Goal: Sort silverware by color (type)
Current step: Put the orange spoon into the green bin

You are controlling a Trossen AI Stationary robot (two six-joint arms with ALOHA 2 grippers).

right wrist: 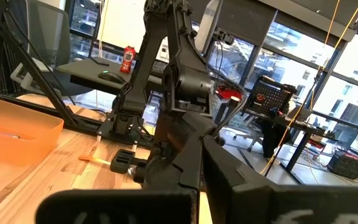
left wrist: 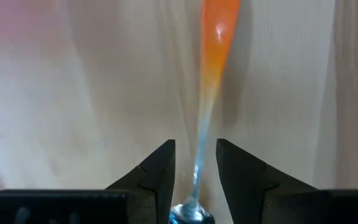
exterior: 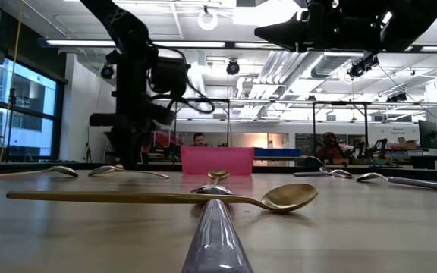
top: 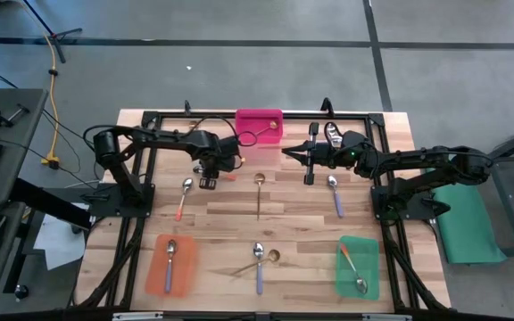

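The left gripper is positioned over the orange-handled spoon, fingers part-open astride its neck, nothing clamped. The handle runs toward 12 o'clock from the fingers.

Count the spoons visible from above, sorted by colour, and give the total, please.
Orange-handled spoons: 3
Purple-handled spoons: 3
All-gold spoons: 3
Total: 9

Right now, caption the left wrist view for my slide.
Left hand, fingers open, straddling the neck of an orange-handled spoon on the wooden table.
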